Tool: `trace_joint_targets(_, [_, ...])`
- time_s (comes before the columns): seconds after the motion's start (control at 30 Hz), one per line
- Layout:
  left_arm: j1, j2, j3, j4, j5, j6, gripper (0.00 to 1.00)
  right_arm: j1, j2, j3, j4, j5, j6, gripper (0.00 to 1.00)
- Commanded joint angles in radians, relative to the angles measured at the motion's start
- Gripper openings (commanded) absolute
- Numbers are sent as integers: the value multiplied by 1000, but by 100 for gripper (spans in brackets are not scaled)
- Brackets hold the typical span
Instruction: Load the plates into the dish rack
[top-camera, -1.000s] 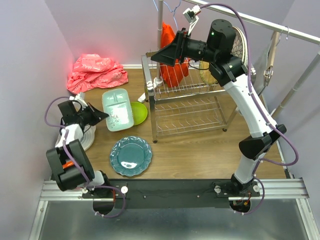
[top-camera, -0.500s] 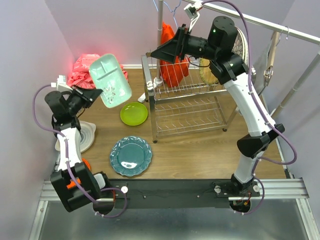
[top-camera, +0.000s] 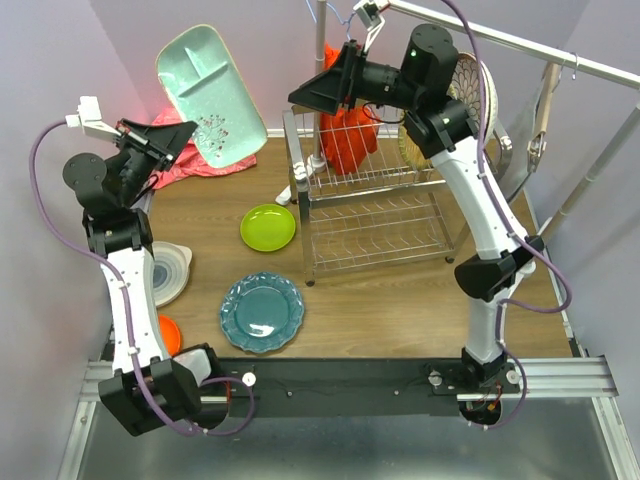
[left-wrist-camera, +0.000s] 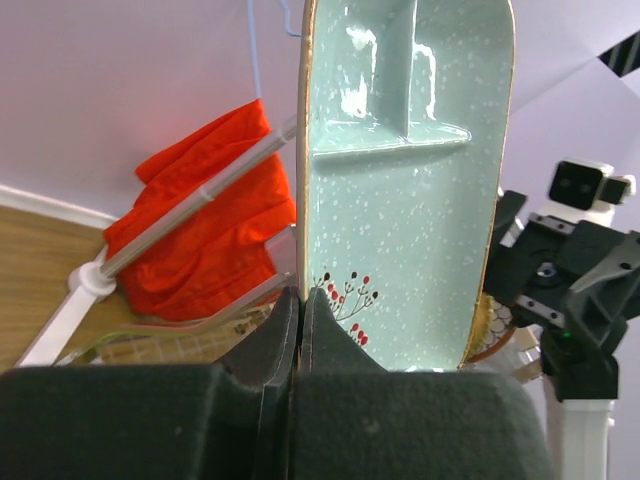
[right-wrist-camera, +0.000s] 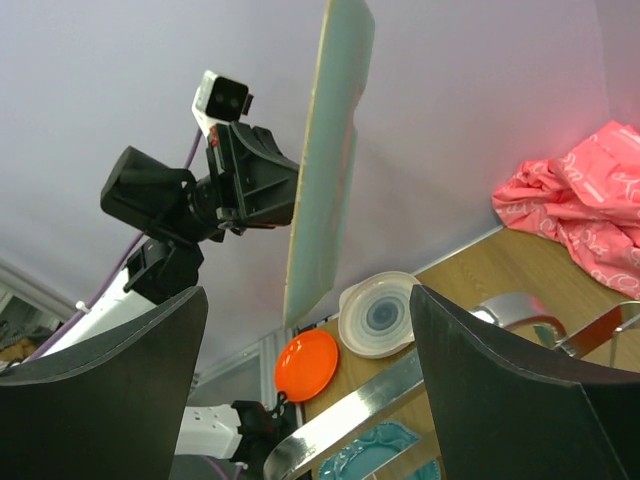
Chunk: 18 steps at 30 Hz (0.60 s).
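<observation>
Your left gripper (left-wrist-camera: 302, 300) is clamping the mint divided tray (top-camera: 205, 95) aloft; your right gripper (top-camera: 303, 99) is gaping, empty.

So the left gripper (left-wrist-camera: 302, 310) has its black fingers pinched tight on the mint-green rectangular divided tray (left-wrist-camera: 400, 200), near its lower left corner. It's speckled glaze with a little red-and-black berry sprig. The tray stands upright, filling the middle. Behind it on the left, a red-orange cloth (left-wrist-camera: 210, 250) hangs behind a pale grey pole of the clothes rack (left-wrist-camera: 165, 228). The right arm's black wrist (left-wrist-camera: 570, 290) and its white camera (left-wrist-camera: 580, 185) peek out on the right.
</observation>
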Motion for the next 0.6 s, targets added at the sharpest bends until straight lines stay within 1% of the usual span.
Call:
trace_joint_targets(0.0, [-87,-26,96,35,-114,-54,0,48,14,33,3,1,-17,90])
trace_joint_targets(0.2, [-185,-22,158,-5,-218,-45,0,94,-38,-8,-6,74,-109,90])
trace_joint_targets(0.43, [-283,-12,193,-13,-315,-48,0,114,-89,-21,-87,252,-209,90])
trace_joint_targets(0.47, [-312,-11,195,-14,-325,-47,0,117,-94,-21,-92,292,-221,89])
trace_joint_targets(0.57, [-351,-3,199,-15,-381,-38,0,117,-117,-30,-115,358,-240,87])
